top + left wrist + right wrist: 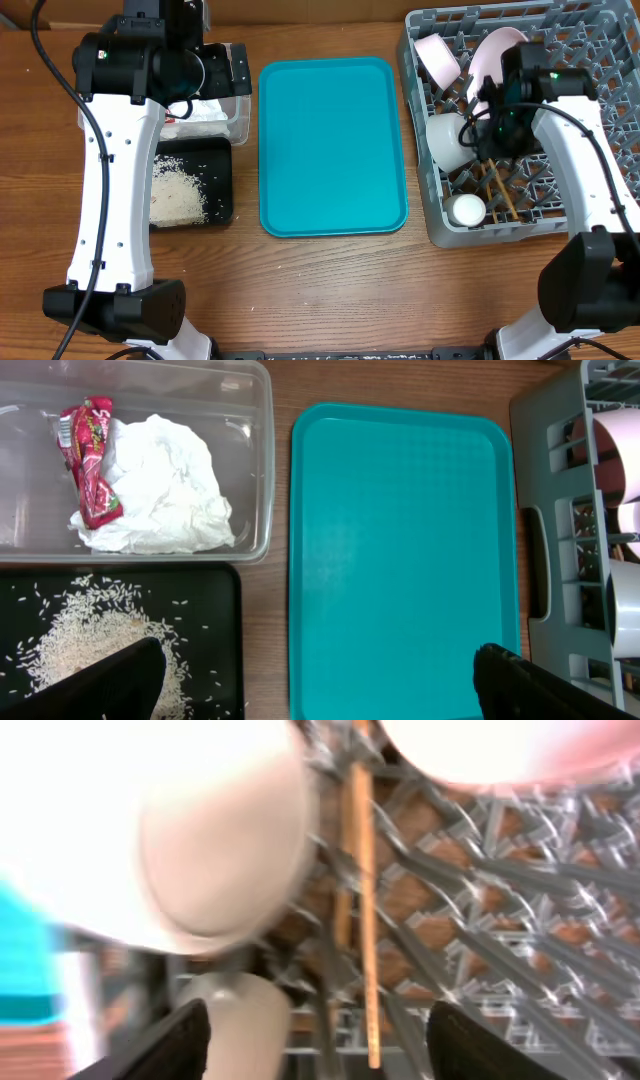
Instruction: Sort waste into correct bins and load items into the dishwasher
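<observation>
The clear tub (255, 470) holds the red-and-white wrapper (90, 460) and the crumpled napkin (165, 500). The black tray (215, 610) beside it holds loose rice (85, 645). My left gripper (320, 685) is open and empty, hovering above the gap between the black tray and the teal tray. The grey dish rack (420, 190) holds a pale plate (437, 57), a white bowl (450, 140), a small cup (466, 208) and two chopsticks (497, 190). My right gripper (325, 1040) is open and empty just above the chopsticks (360, 890) in the rack. That view is blurred.
The flat teal tray (333, 145) lies bare between the bins and the rack. A second pale dish (495, 50) stands at the rack's back. The left arm covers part of the tub (240, 120) in the overhead view.
</observation>
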